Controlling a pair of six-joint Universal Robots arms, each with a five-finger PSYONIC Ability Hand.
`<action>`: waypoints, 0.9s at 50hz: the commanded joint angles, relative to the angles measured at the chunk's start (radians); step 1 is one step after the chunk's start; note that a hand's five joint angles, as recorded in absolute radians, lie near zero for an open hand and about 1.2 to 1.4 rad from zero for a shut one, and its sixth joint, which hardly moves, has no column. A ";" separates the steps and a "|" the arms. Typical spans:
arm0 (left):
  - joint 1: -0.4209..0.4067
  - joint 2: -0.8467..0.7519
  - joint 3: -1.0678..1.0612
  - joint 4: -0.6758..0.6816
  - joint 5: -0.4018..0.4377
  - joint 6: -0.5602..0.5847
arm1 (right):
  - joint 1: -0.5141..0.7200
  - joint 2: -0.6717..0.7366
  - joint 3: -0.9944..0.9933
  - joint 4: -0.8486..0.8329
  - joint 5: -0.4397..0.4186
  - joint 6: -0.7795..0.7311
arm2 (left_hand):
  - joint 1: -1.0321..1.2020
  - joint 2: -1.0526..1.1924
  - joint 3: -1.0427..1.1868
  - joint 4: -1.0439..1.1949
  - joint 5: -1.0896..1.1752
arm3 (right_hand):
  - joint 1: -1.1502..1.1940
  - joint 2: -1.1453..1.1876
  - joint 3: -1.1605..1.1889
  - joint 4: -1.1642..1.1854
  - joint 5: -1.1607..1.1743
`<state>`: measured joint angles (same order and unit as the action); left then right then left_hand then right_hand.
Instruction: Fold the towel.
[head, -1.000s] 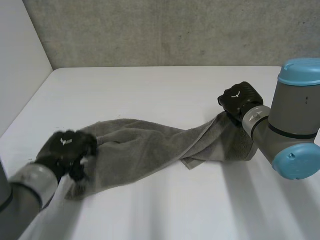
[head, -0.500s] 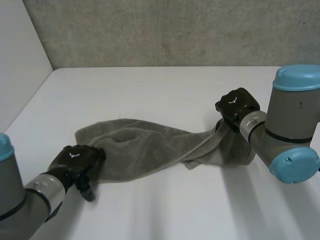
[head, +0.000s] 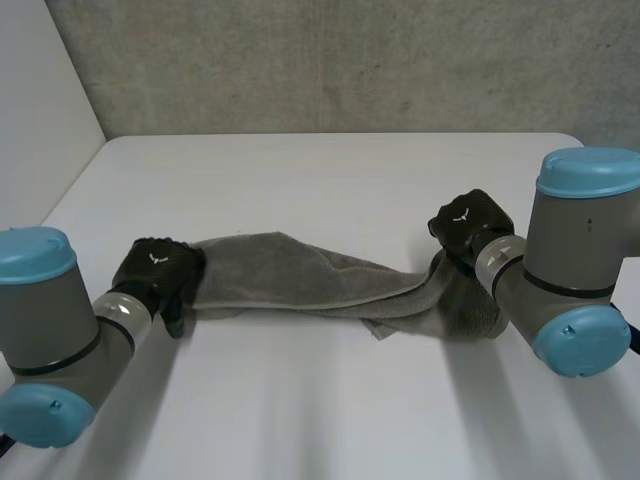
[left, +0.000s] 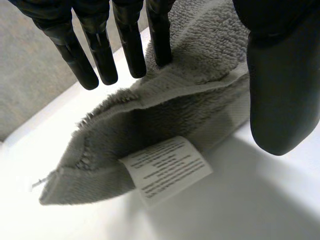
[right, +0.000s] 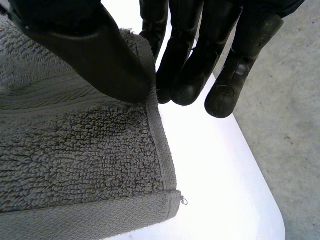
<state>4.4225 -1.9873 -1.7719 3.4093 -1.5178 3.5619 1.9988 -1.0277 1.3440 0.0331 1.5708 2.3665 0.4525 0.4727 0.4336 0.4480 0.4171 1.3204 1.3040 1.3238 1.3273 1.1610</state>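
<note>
Since a second ago the left hand (head: 160, 272) has moved down and from the near left of the table (head: 330, 180) further in. That has pulled the towel (head: 300, 282) into a straighter long rumpled band stretched towards the right hand (head: 468, 222), which has barely shifted. In the head view the towel lies across the middle of the white table, bunched lengthwise, with a doubled flap sagging near the right hand. No neat fold shows, so I judge the work to be at the spreading stage, with the folds themselves still to do. A rough grey concrete wall (head: 320, 60) stands behind the table and a plain white panel (head: 40, 110) is at its left. In the left wrist view the fingers (left: 159, 35) are nearly straight on one face of the towel's end and the thumb (left: 280, 90) is on the other, pinching it. A corner with a white care label (left: 165, 171) droops below them over the table. In the right wrist view the thumb (right: 85, 55) presses the hem against the fingers (right: 182, 60) close to a corner, so this hand is clamped on the cloth as well. Beyond the table's edge lies a grey concrete surface (right: 292, 125).
</note>
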 joint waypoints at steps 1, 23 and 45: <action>0.005 -0.019 0.019 0.041 -0.001 0.051 | 0.000 0.012 -0.002 -0.002 0.001 0.000 | -0.051 -0.071 -0.032 -0.047 -0.190 | 0.076 0.092 0.072 0.069 0.061; 0.058 0.197 0.104 0.082 0.008 0.049 | -0.074 -0.302 -0.057 0.016 -0.015 0.033 | 0.944 0.924 0.963 0.948 0.805 | 0.076 0.092 0.072 0.069 0.061; 0.061 0.189 0.569 -0.594 0.085 -0.052 | -0.143 -0.269 -0.356 0.564 -0.172 -0.164 | 0.944 0.924 0.963 0.948 0.805 | 0.076 0.092 0.072 0.069 0.061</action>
<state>4.4812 -1.6145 -1.3110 3.0045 -1.4377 3.5049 1.8528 -1.4071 0.9981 0.5713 1.4087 2.2876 1.3937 1.4942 1.5353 1.5106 1.4684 1.3205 1.3139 1.3291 1.3273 1.1611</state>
